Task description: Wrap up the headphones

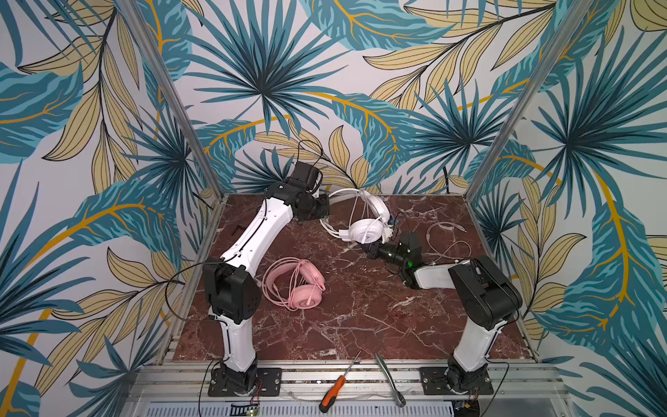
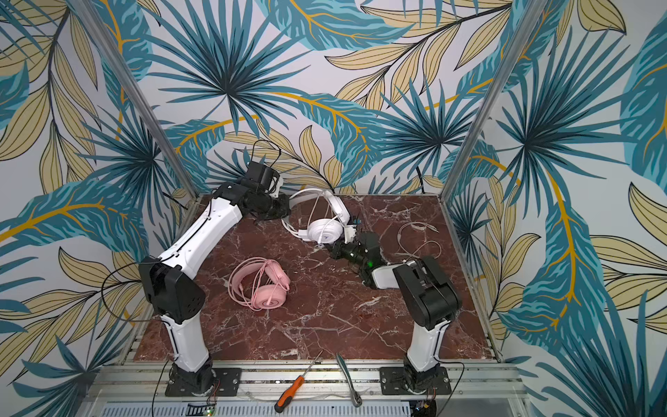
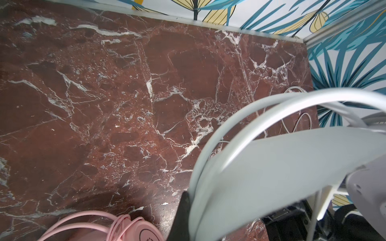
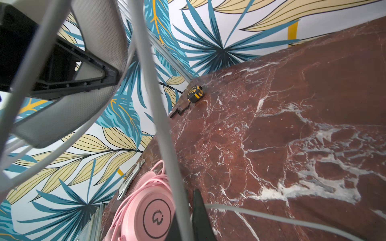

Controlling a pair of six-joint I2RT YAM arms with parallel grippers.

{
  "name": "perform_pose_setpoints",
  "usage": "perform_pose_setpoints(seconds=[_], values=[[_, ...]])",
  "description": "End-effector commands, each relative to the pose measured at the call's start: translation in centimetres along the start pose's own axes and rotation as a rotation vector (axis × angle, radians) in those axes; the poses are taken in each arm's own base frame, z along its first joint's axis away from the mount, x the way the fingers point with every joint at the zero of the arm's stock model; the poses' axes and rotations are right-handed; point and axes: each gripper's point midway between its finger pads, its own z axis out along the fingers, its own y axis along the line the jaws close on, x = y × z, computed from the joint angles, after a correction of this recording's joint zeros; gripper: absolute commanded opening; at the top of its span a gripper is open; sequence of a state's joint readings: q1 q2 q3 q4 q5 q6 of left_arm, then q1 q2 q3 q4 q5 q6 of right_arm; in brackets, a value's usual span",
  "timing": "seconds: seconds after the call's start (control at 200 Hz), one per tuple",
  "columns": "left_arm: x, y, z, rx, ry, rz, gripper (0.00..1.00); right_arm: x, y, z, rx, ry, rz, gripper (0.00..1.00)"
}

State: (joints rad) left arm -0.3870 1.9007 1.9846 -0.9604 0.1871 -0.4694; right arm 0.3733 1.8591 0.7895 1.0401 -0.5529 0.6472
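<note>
The white headphones [image 1: 365, 231] are held tilted at the back of the marble table [image 1: 361, 317], in both top views. My left gripper [image 1: 325, 209] is shut on their arched headband [image 3: 271, 167], with one black finger [image 3: 181, 217] showing beside the band. My right gripper [image 1: 366, 249] sits just below the white cup and is shut on the thin white cable [image 4: 158, 125], which runs between its jaws. The cable's loose end [image 1: 447, 238] lies curled at the right. The pink headphones [image 1: 296, 285] lie flat near the left arm with their cable coiled on them, untouched.
An orange-handled screwdriver [image 1: 335, 391] and a ratchet wrench [image 1: 389, 379] lie on the front rail. A yellow tape measure [image 4: 195, 94] sits in a table corner. Leaf-patterned walls and aluminium posts [image 1: 505, 133] enclose the table.
</note>
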Motion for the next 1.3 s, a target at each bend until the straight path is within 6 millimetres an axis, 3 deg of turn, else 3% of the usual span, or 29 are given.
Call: perform_pose_setpoints(seconds=[0.0,0.351,0.896,1.297], values=[[-3.4,-2.2,-4.0,0.079,-0.166,-0.053,0.0,1.1,0.5,0.0,-0.057,-0.01,0.037,0.0],[-4.4,0.2,-3.5,-0.03,-0.247,-0.17,0.0,1.1,1.4,-1.3,-0.099,-0.082,0.051,0.0],[-4.4,0.6,-1.7,-0.04,-0.224,-0.185,0.0,2.4,3.1,-1.2,-0.177,-0.033,0.001,0.1],[-4.4,0.6,-0.4,-0.041,-0.211,-0.206,0.0,2.9,4.5,-0.6,-0.231,0.006,-0.017,0.1]])
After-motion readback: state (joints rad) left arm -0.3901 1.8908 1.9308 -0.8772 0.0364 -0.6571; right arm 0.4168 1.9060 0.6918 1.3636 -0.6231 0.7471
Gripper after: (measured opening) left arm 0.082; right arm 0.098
